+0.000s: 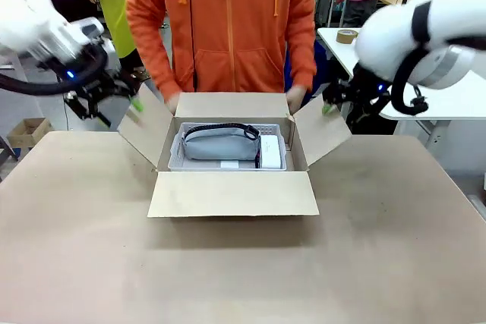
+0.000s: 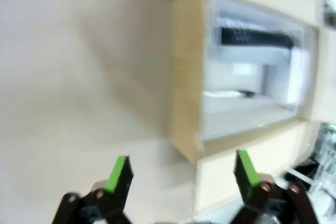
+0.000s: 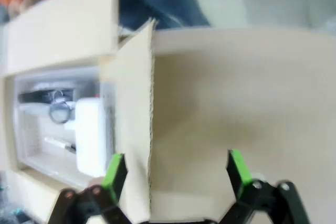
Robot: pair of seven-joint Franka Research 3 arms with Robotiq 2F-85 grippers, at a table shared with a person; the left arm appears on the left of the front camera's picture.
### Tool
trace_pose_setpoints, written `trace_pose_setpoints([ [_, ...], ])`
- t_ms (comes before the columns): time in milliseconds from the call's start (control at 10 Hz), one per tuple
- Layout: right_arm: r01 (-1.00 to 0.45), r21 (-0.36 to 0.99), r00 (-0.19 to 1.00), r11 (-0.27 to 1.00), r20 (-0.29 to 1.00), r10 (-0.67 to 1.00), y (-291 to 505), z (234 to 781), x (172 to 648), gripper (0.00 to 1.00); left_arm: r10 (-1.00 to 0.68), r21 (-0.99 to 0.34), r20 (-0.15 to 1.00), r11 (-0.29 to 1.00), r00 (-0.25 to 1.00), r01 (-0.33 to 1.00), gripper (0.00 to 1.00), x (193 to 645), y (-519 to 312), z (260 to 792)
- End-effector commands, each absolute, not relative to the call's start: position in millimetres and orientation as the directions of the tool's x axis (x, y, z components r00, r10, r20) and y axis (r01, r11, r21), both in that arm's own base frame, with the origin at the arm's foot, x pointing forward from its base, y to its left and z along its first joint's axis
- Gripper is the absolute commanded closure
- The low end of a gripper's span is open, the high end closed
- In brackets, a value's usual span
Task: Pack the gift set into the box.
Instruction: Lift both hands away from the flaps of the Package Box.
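The box [image 1: 231, 191] sits open in the middle of the brown surface [image 1: 228, 278]. Its near flap is folded out flat toward the robot, its two side flaps slant up and outward, and its far flap stands in front of a person in an orange hoodie [image 1: 228, 28]. The person's hands [image 1: 173, 102] rest at the far flap's two corners.

The gift set [image 1: 220, 144] lies in a grey plastic tray inside the box, a grey-blue pouch with a dark band along its top and a small white label at its right end. It leaves a margin of tray on each side.

The left gripper [image 1: 120, 111] hangs just outside the left side flap with its jaws wide apart and nothing between them. Whether a pad touches the flap cannot be told. In the left wrist view the left gripper [image 2: 184, 163] frames the blurred edge of the box [image 2: 184, 77], with the gift set [image 2: 252, 66] beyond it.

The right gripper [image 1: 334, 104] is at the upper edge of the right side flap, its jaws also spread and holding nothing. In the right wrist view the right gripper [image 3: 175, 163] has the box's flap [image 3: 134, 103] rising between its pads, close to one of them, and the gift set [image 3: 58, 114] lies past it.

A roll of tape [image 1: 347, 36] lies on a white table behind.
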State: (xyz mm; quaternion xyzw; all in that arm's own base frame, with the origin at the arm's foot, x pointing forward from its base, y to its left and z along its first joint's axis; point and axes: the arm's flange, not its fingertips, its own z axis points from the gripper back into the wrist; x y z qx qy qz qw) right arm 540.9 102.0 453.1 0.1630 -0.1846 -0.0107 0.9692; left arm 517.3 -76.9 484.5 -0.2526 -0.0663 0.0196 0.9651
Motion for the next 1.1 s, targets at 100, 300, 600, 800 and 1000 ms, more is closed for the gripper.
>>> trace_pose_setpoints([
  [100,-0.179,0.844,0.966,0.506,0.248,-0.073,-24.8,481.8,487.2,0.0,-0.056,-0.967,0.087,0.236,0.995,0.098,0.0,451.6,46.3,544.1],
  [300,-0.135,0.965,0.946,0.223,0.192,-0.261,-103.7,442.3,458.0,0.0,0.136,-0.993,-0.041,-0.115,0.99,-0.025,0.0,441.1,129.3,506.7],
  [600,0.05,0.992,0.844,0.117,0.021,-0.536,-139.7,397.8,442.2,0.0,0.316,-0.915,-0.36,-0.301,0.878,-0.267,0.0,448.1,179.3,451.1],
  [800,-0.135,0.959,0.899,0.248,0.224,-0.376,-143.3,429.2,416.4,0.0,0.177,-0.999,0.033,0.043,0.984,0.026,0.0,404.7,178.3,482.0],
  [1000,-0.135,0.959,0.899,0.248,0.224,-0.376,-143.3,429.2,416.4,0.0,0.177,-0.999,0.033,0.043,0.984,0.026,0.0,404.7,178.3,482.0],
])
